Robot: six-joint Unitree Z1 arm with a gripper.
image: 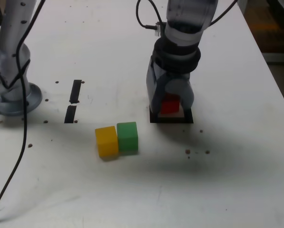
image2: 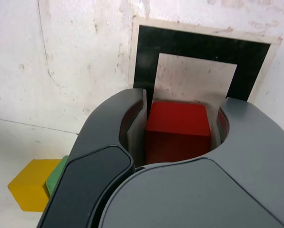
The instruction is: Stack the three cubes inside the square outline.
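My gripper (image: 171, 100) points straight down over the square outline (image: 172, 119), shut on the red cube (image: 170, 105). In the wrist view the red cube (image2: 177, 128) sits between the two dark jaws of the gripper (image2: 180, 110), just over the pale centre of the square outline (image2: 194, 45). Whether the cube touches the surface I cannot tell. The yellow cube (image: 106, 141) and the green cube (image: 127, 137) stand side by side, touching, on the table to the exterior view's left of the outline. Both also show in the wrist view, yellow cube (image2: 30, 187) and green cube (image2: 58, 173).
The arm's metal base (image: 11, 90) stands at the exterior view's left, with a black cable (image: 23, 142) trailing toward the front. Two short black strips (image: 75, 90) (image: 70, 114) lie near it. The table's edge (image: 275, 80) runs along the exterior view's right.
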